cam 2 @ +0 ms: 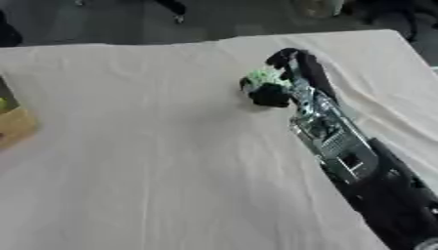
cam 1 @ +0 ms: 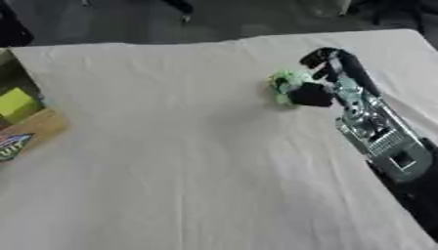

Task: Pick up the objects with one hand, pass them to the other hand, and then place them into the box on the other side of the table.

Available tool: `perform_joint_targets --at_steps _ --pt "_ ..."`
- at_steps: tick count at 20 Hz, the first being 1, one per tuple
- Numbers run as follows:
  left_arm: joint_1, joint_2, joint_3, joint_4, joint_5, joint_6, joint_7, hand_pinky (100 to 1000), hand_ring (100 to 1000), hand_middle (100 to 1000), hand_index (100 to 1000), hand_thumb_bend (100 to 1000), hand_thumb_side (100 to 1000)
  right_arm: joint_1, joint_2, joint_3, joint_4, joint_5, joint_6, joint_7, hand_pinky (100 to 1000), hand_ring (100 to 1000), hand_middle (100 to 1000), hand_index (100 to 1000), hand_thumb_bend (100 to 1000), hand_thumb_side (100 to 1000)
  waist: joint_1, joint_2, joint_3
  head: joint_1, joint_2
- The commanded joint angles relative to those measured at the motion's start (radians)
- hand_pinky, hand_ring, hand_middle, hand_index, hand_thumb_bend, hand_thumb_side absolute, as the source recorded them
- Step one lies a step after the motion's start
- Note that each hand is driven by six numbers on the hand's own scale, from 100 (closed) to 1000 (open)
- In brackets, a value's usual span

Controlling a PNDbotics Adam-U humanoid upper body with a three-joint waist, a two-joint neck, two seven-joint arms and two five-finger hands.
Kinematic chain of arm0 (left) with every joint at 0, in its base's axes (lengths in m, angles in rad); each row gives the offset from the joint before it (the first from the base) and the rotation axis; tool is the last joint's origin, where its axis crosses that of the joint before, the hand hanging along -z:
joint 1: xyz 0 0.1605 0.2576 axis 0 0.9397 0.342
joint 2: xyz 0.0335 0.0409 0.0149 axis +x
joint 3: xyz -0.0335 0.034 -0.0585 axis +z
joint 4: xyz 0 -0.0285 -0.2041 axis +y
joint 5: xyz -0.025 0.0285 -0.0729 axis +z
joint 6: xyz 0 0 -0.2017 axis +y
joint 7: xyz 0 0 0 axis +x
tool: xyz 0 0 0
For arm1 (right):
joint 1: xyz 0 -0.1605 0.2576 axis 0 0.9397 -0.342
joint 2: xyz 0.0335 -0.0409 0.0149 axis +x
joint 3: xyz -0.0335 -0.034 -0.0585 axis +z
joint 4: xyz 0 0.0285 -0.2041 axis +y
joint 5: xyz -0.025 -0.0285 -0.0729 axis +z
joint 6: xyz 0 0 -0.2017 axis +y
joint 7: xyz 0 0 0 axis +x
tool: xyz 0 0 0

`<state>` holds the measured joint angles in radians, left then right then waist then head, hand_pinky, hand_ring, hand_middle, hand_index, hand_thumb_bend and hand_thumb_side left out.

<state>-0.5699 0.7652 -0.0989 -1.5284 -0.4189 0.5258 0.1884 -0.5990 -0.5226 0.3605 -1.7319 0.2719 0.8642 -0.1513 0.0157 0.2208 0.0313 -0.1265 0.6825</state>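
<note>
- Left eye view: the table (cam 1: 171, 146) carries a pale cloth (cam 1: 197, 97) over its whole top; it lies askew, far edge toward the top.
- Right arm (cam 1: 381, 136) enters from the lower right and runs up along the table's right edge; silver forearm, black hand.
- Right hand (cam 1: 329, 78) sits near the far right corner, fingers and thumb curled around a small green object (cam 1: 287, 85). Thumb tip shows dark in front of the object.
- Green object: light green, lumpy outline, shape not resolvable. Whether it rests on the cloth or is just lifted cannot be told.
- Box (cam 1: 21, 122) at the table's left edge, brown cardboard, a yellow-green item (cam 1: 17, 103) inside, a printed flap near the lower part.
- Right eye view: same grasp; the hand closes on the object from the right side, the object toward the table's middle.
- Only a corner of the box shows at the left edge.
- Left hand appears in neither view.
</note>
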Motion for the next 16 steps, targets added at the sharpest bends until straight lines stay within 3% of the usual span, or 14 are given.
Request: perform_joint_targets --at_steps 1,9,16 --pt "-0.004 0.041 0.006 -0.026 0.005 -0.003 0.0 635 751 686 818 246 529 -0.023 -0.011 0.001 0.03 0.028 0.032 0.033 825 759 754 771 473 252 0.001 -0.023 -0.001 -0.008 -0.002" --pt "0.015 0.043 0.01 -0.047 0.01 -0.001 0.003 635 751 686 818 237 535 -0.053 0.015 -0.001 0.145 0.09 0.043 0.058 839 777 772 801 524 213 0.002 -0.023 -0.001 -0.028 -0.005" --pt "0.022 0.039 0.009 -0.042 0.015 0.003 0.005 635 752 686 817 231 542 -0.095 0.043 0.005 0.234 0.204 0.043 0.079 862 805 789 818 587 161 0.002 -0.023 0.001 -0.038 -0.01"
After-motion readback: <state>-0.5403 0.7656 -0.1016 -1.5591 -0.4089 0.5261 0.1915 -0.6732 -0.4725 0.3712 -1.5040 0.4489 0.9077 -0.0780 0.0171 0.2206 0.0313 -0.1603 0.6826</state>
